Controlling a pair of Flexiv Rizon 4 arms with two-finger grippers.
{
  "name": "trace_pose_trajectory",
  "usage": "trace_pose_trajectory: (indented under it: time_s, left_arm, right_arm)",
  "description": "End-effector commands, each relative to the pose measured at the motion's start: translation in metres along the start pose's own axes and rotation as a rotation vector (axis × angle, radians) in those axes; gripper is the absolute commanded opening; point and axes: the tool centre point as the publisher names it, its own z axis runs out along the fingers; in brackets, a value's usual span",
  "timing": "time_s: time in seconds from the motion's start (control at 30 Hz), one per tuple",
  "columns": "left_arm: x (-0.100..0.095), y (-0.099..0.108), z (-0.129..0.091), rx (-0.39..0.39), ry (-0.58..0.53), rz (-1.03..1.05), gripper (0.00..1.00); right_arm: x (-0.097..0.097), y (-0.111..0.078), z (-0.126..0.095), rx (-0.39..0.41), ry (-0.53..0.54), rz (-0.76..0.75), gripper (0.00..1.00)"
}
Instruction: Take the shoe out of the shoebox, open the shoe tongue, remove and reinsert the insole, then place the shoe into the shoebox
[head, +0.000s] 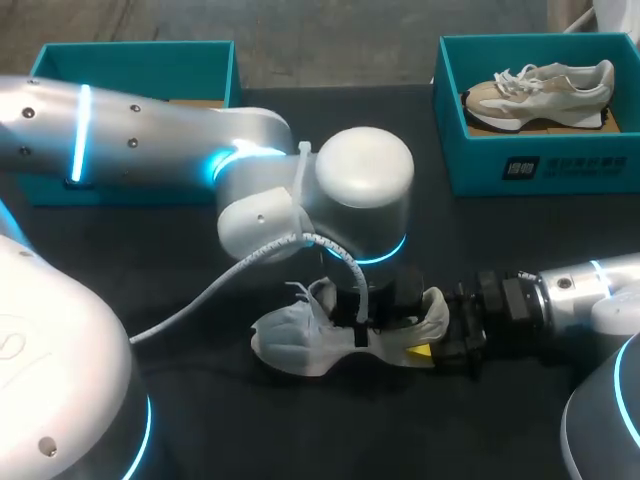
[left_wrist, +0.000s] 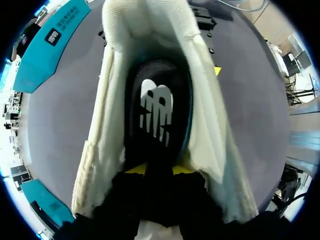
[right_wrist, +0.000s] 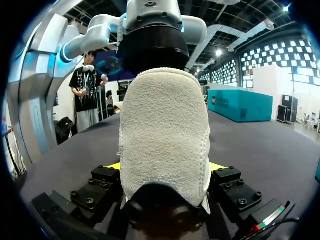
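Your left arm (head: 150, 140) lies nearest, coming in from the left, with its left gripper (left_wrist: 159, 170) down inside the white fleecy shoe (head: 290, 340) at the black insole (left_wrist: 157, 110). You cannot tell whether it grips. Your right gripper (right_wrist: 165, 167) is clenched on the shoe's heel from the right. The shoe lies near the centre of the black table (head: 230, 420), well apart from the teal cardboard shoebox (head: 130, 60) far left. A second teal shoebox (head: 540, 165) far right holds a beige sneaker (head: 540, 95).
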Motion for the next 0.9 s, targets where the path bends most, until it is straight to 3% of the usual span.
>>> trace_pose_trajectory:
  time_s: [0.03, 0.1, 0.17, 0.37, 0.7, 0.9]
  left_arm:
    - [-0.016, 0.001, 0.012, -0.002, -0.004, -0.007, 0.24]
    - [-0.017, 0.001, 0.012, -0.004, -0.011, -0.008, 0.20]
    - [-0.017, -0.001, 0.015, -0.018, -0.026, -0.004, 0.00]
    - [-0.015, -0.001, 0.010, 0.029, 0.007, -0.009, 0.00]
    - [-0.015, 0.007, -0.017, 0.232, 0.188, 0.003, 0.00]
    - [-0.011, 0.006, -0.026, 0.282, 0.223, 0.023, 0.00]
  right_arm:
    - [0.002, 0.002, 0.000, 0.002, 0.002, 0.000, 0.00]
    - [0.002, 0.002, 0.000, 0.002, 0.002, 0.000, 0.00]
    - [0.002, 0.002, 0.000, 0.002, 0.002, 0.000, 0.00]
    - [0.002, 0.002, 0.000, 0.002, 0.002, 0.000, 0.00]
    - [0.002, 0.002, 0.000, 0.002, 0.002, 0.000, 0.00]
    - [0.002, 0.002, 0.000, 0.002, 0.002, 0.000, 0.00]
